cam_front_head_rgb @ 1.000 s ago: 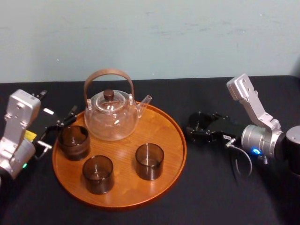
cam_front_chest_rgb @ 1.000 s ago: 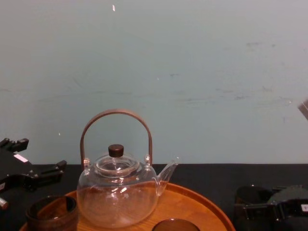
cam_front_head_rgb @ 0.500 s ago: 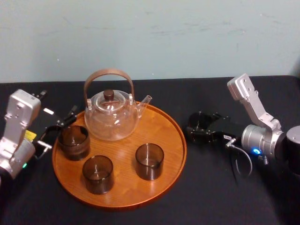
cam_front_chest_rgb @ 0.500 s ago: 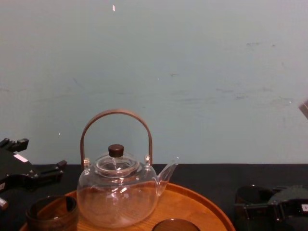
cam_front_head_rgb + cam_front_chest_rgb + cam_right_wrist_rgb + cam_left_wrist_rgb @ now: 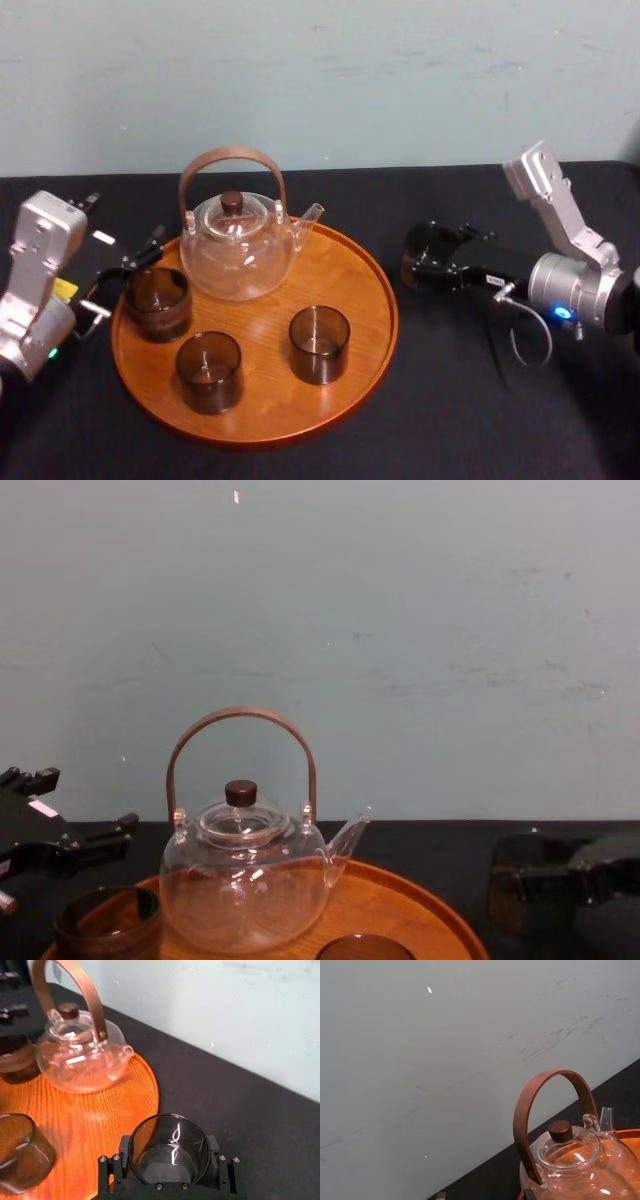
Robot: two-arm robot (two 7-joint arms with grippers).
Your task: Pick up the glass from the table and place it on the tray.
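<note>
The right hand [image 5: 428,262] is pinching the glass [image 5: 169,1135], one finger pressed to each side of its wall, with the open mouth facing up. The glass is upright, out over the black desk [image 5: 450,400], just beside the right rim of the round wooden tray [image 5: 385,310] but not yet above it. Whether its base is clear of the desk cannot be told for certain.

The left hand [image 5: 125,280] rests at the tray's left edge with its fingers spread, next to one of the three other glasses [image 5: 158,300] already on the tray; it looks idle.

The step in hand seems to be the carry. Next, the glass needs to clear the low rim, travel leftward, and come down on bare wood. The open patch to the right of the teapot [image 5: 238,250] looks the safest spot, away from the spout and the nearest glass.
</note>
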